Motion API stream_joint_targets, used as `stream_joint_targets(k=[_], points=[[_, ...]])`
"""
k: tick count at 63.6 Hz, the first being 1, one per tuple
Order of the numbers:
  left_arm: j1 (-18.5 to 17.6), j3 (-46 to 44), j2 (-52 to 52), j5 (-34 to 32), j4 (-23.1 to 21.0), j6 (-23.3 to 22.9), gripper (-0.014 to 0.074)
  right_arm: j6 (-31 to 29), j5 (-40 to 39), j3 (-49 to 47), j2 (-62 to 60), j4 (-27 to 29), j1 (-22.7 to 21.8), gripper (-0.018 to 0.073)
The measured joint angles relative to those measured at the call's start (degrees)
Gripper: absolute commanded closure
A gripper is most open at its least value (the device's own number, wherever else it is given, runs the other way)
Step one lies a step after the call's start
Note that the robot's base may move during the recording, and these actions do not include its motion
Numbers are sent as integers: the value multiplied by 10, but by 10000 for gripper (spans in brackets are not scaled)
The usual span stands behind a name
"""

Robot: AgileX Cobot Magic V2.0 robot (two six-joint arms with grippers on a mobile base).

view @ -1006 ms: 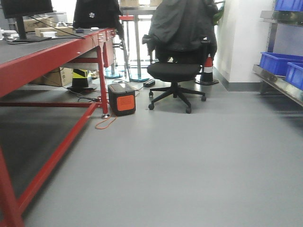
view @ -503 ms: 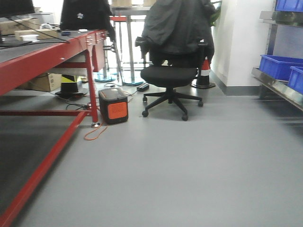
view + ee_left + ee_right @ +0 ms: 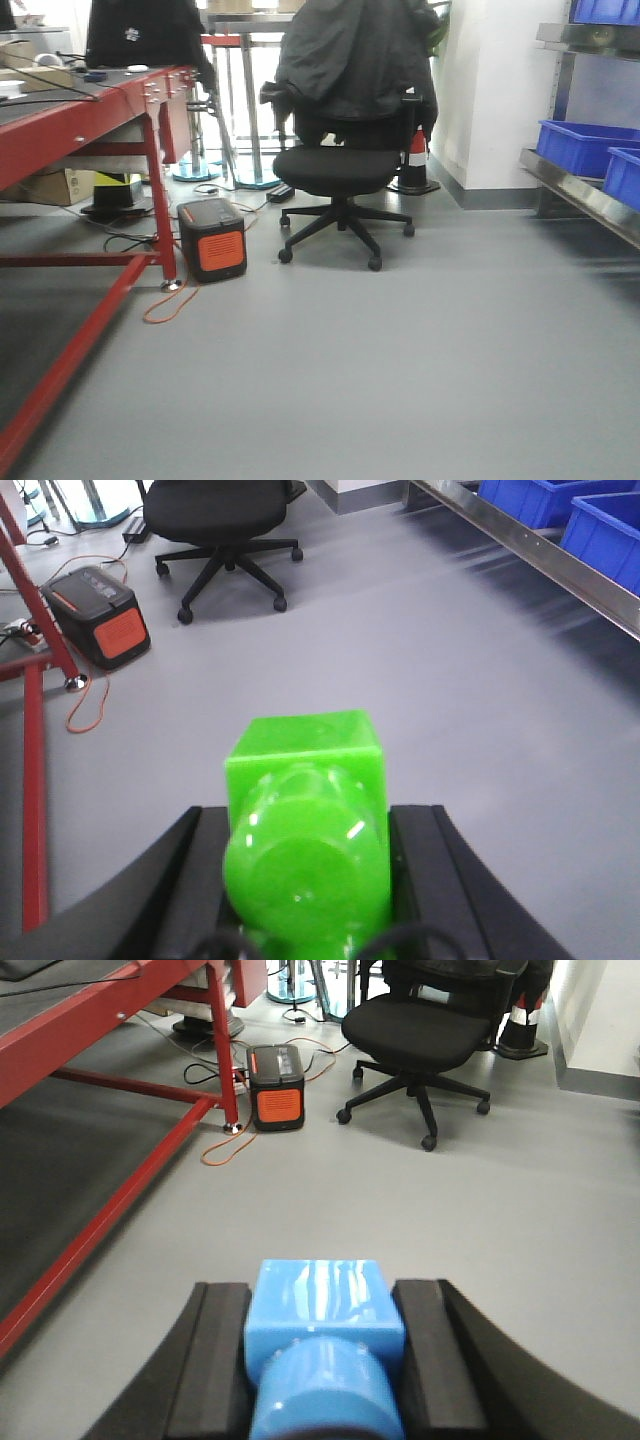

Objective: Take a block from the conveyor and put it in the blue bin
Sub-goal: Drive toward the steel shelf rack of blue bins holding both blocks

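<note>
My right gripper [image 3: 325,1345], stretched level, pinches the small bright blue plastic block [image 3: 322,1300], well short of the black office chair [image 3: 415,1035]; my left gripper [image 3: 308,865] clamps a glossy green plastic block [image 3: 303,765].

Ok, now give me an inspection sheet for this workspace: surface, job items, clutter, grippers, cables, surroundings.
Surface: grey floor; conveyor at left, red frame.
Job's things: block in the right gripper; blue bins on a metal shelf.
Clutter: green block, office chair draped with a dark jacket, orange-black box.
Grippers: left gripper closed on the green block; right closed on the block.
Cables: orange cable looped beside the box.
Surroundings: striped cone, white wall.
</note>
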Motion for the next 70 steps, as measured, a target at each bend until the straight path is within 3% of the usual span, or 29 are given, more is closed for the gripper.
stream_joint_targets(k=[70], points=[[0,0,0,0,2,0,707,0,0,0,0,0,0,722]])
